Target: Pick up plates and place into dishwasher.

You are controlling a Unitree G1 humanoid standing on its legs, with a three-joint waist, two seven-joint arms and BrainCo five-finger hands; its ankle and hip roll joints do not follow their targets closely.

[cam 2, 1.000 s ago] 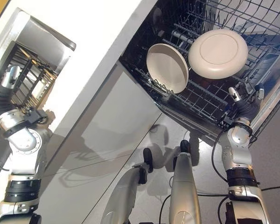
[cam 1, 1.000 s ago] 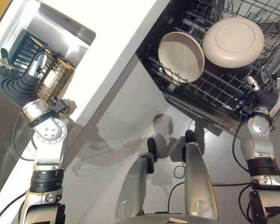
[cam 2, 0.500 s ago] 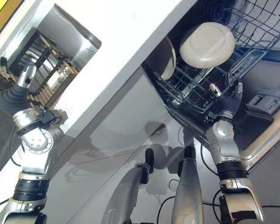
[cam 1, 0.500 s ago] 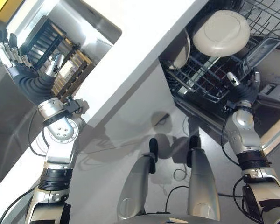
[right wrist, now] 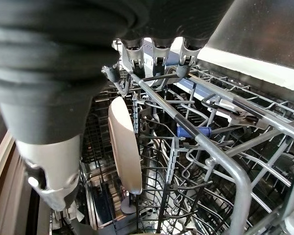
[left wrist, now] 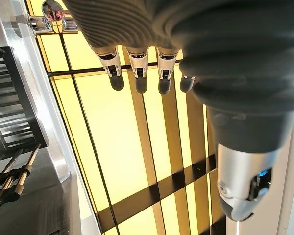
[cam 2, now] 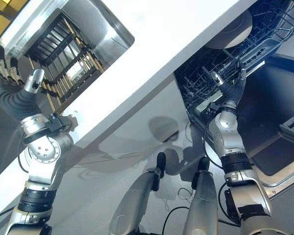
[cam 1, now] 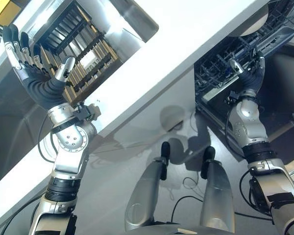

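- left eye view: the whole picture has swung since a second ago, so the camera has turned toward the sink side; the dishwasher rack has slid in under the counter with its plates.
- left hand [cam 1: 36,78] is raised before the dish rack [cam 1: 83,46] in the sink [cam 1: 137,19], fingers straight and apart, holding nothing; it stands higher in the view than before.
- white counter [cam 1: 186,44] now hides most of the dishwasher.
- right hand [cam 1: 247,73] rests at the front rim of the dishwasher rack [right wrist: 220,147], fingers straight, empty.
- one plate [right wrist: 125,147] stands on edge in the rack; another plate [cam 2: 230,34] peeks past the counter edge.
- judgement: robot is pushing the dishwasher rack in.
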